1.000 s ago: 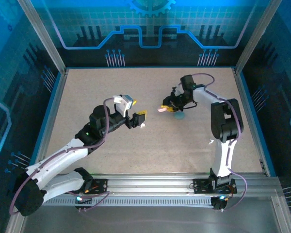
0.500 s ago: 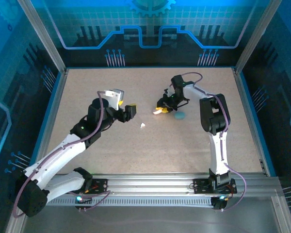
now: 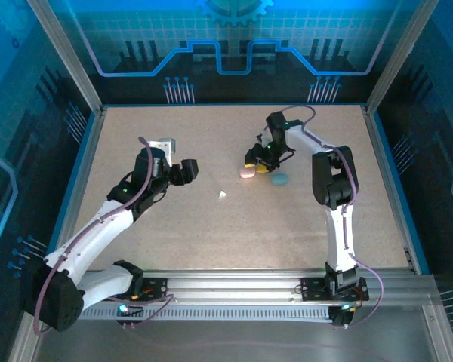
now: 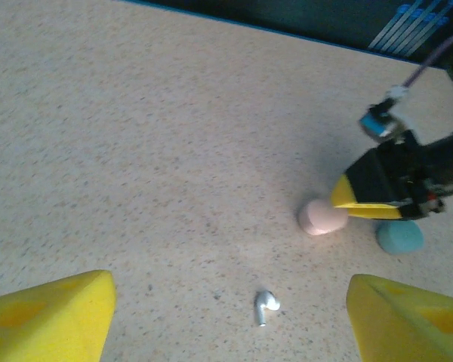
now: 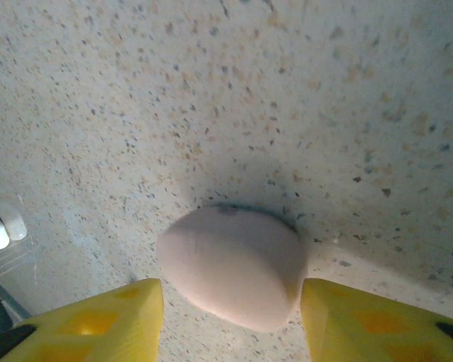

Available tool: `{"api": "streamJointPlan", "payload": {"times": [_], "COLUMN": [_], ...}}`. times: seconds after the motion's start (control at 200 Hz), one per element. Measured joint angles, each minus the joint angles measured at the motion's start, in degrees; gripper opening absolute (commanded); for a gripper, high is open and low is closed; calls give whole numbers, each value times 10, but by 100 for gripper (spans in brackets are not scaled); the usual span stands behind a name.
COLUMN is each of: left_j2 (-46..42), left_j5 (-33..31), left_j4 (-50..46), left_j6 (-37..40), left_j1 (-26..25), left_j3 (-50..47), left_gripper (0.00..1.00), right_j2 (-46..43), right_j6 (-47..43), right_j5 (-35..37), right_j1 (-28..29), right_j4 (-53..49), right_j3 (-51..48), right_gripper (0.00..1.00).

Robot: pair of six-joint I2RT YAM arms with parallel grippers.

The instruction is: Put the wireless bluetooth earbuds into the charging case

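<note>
A pink pebble-shaped charging case [image 3: 247, 173] lies closed on the table. It sits between the yellow fingers of my right gripper [image 3: 255, 160], which stand open with a thin gap on each side of the case [image 5: 230, 265]. A teal case [image 3: 279, 179] rests just to the right of it. One white earbud [image 3: 222, 194] lies loose on the table, seen ahead of and between the wide-open fingers of my left gripper [image 4: 226, 324] as a small stemmed piece [image 4: 266, 306]. My left gripper [image 3: 185, 172] hovers left of the earbud, holding nothing.
The speckled tabletop [image 3: 174, 226] is ringed by a blue-edged frame and aluminium posts. A small white piece [image 5: 1, 225], probably the earbud, shows at the left edge of the right wrist view. The right gripper's yellow finger [image 4: 362, 204] overlaps the pink case [image 4: 322, 218] beside the teal case [image 4: 399, 237].
The right gripper lowered the pink case onto the table and opened its jaws. The left arm drew back to the left, away from the earbud, and opened a little wider.
</note>
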Motion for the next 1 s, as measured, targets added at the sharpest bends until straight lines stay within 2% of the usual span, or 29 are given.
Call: {"api": "streamJointPlan", "payload": {"times": [0.28,0.41,0.565,0.72,1.001], "left_j2": [24,39,82,142,215], "left_j5": [-30,-54,-97,-103,-81], "left_j4": [-64,-103,-157,-184,-231], "left_j6": [-40,-36,2,54,125], "left_j1": [74,117,136,160,224], "left_j3": [0,0,0,1,38], "left_gripper": [91,92,94,95,92], "right_j2": [-4,-50,-150,-228,-248], "right_j6": [-27,-31,-32,-32,-40], "right_j5": [28,28,24,12,10], "right_j1": [0,2,11,20,20], "right_j4": [-38,-41,-41,-38,-54], "right_j3": [31,6,-31,-62,-92], "right_gripper": [58,59,59,60,60]}}
